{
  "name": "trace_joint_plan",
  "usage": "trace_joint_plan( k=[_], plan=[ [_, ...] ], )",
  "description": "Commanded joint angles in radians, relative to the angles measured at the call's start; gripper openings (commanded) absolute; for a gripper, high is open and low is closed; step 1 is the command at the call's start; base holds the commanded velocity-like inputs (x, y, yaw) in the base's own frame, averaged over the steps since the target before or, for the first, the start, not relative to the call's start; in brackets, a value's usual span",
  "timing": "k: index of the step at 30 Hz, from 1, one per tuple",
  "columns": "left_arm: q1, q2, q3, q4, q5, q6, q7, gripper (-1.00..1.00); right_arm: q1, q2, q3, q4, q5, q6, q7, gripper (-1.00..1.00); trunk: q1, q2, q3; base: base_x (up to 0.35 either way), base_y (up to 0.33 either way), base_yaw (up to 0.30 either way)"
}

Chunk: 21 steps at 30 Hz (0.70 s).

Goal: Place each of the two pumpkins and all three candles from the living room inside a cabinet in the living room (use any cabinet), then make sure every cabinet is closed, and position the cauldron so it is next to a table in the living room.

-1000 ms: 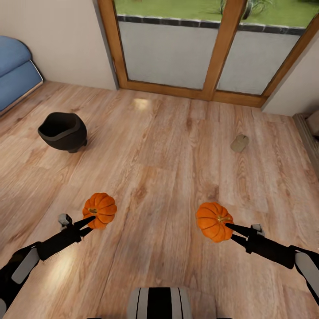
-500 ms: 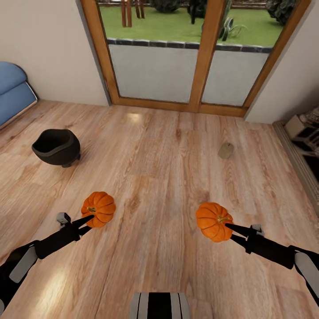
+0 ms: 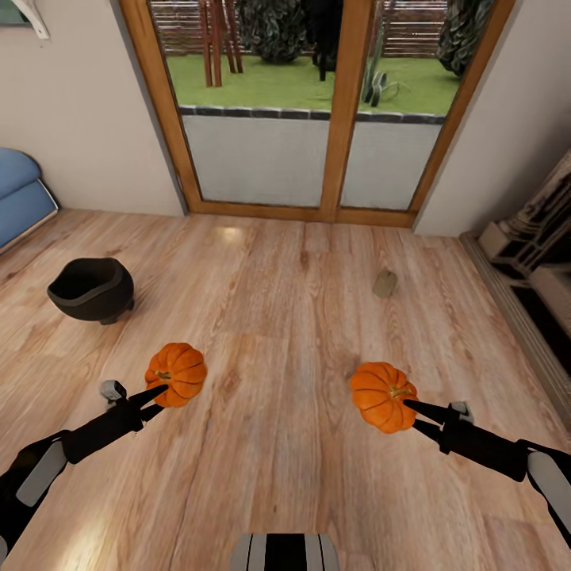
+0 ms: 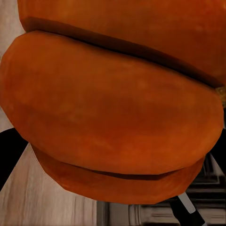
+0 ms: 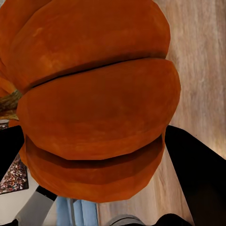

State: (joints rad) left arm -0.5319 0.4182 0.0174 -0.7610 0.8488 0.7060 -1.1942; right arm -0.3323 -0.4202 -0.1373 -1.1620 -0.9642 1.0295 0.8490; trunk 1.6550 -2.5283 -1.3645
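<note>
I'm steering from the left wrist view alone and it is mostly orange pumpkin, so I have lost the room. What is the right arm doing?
Observer: The right gripper is shut on the other pumpkin, held above the wood floor.
Operator: Any candle nearby?
Observer: One candle lies on the floor ahead and to the right, short of the glass door.
Operator: And the cauldron?
Observer: The cauldron stands upright on the floor ahead on the left, near the blue sofa.
</note>
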Motion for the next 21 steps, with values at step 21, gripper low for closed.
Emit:
trace_joint_plan(
  k=[21],
  plan=[
    [0.001, 0.001, 0.001, 0.002, -0.001, 0.033, -0.057, -1.0, -0.001, 0.0, -0.001, 0.013, 0.004, -0.02, 0.004, -1.0, -0.01, 0.005, 0.112, 0.0, 0.0, -0.115]
  ],
)
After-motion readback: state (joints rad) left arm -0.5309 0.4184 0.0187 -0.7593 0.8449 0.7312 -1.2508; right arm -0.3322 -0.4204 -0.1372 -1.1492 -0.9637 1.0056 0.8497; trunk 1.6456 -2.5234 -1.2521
